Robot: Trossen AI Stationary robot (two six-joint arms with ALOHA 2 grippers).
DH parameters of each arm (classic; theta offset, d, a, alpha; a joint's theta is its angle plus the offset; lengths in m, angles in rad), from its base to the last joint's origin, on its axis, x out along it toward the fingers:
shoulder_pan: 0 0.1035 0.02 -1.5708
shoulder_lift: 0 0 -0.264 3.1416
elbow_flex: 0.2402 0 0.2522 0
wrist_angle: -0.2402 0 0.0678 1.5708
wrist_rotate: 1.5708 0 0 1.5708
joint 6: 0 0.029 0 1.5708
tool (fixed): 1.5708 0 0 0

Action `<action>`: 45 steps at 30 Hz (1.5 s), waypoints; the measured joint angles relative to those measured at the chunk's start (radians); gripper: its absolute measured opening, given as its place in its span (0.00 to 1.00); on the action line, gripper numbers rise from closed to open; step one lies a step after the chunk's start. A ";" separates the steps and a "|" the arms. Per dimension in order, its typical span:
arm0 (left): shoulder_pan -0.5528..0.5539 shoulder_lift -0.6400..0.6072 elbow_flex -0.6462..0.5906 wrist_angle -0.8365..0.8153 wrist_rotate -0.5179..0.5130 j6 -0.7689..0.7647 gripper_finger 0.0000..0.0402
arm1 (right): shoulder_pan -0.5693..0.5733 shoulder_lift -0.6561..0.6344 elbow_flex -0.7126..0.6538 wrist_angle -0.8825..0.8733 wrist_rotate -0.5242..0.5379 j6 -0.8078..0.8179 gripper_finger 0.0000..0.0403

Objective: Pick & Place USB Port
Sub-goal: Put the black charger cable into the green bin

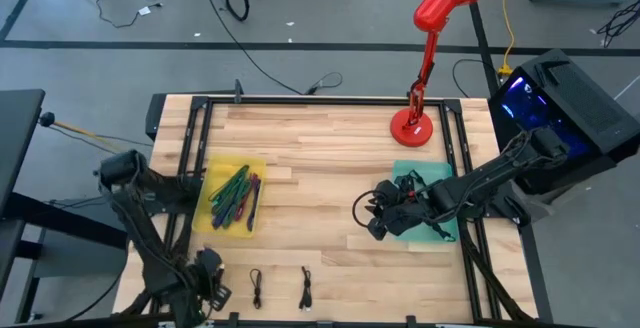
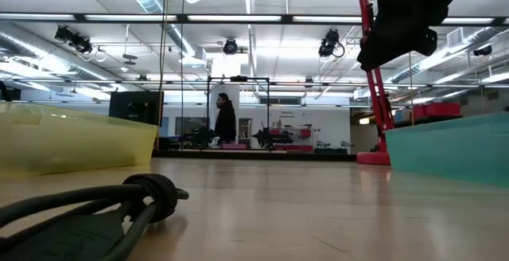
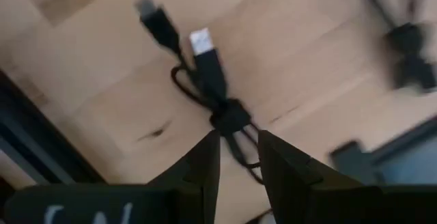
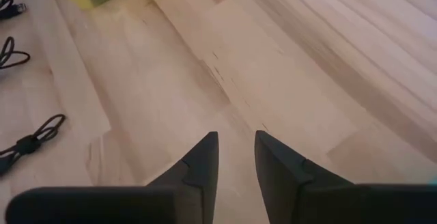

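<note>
A black USB cable (image 3: 213,87), bundled with a band at its middle, lies flat on the wood with both plugs free. My left gripper (image 3: 237,149) hangs above it pointing down, open by a narrow gap, fingertips over the bundle's loop end; in the high view my left gripper (image 1: 208,273) sits at the near left and hides this cable. Two more bundled cables (image 1: 256,288) (image 1: 306,288) lie by the near edge. My right gripper (image 1: 378,226) is raised beside the teal tray (image 1: 420,173), open, with nothing between its fingers (image 4: 205,156).
A yellow tray (image 1: 222,168) with pens stands at the left. A red desk lamp (image 1: 412,128) stands at the far right. A black frame rail (image 1: 190,158) runs along the table's sides. Bare wood lies between the two trays.
</note>
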 joint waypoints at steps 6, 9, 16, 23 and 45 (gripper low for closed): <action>0.001 0.090 0.006 0.010 0.105 0.004 0.26 | 0.000 0.000 -0.001 0.016 0.010 0.001 0.24; 0.001 0.106 0.006 0.010 0.101 0.011 0.26 | 0.000 0.000 -0.001 0.034 0.027 0.000 0.24; 0.001 0.106 0.006 0.008 0.034 0.019 0.26 | 0.000 0.000 -0.001 0.041 0.034 0.000 0.25; 0.007 0.102 0.006 -0.016 -0.003 0.020 0.26 | 0.000 0.000 -0.001 0.041 0.044 0.000 0.25; 0.009 0.103 0.003 -0.164 -0.088 -0.042 0.26 | 0.000 -0.001 -0.001 0.044 0.059 0.000 0.25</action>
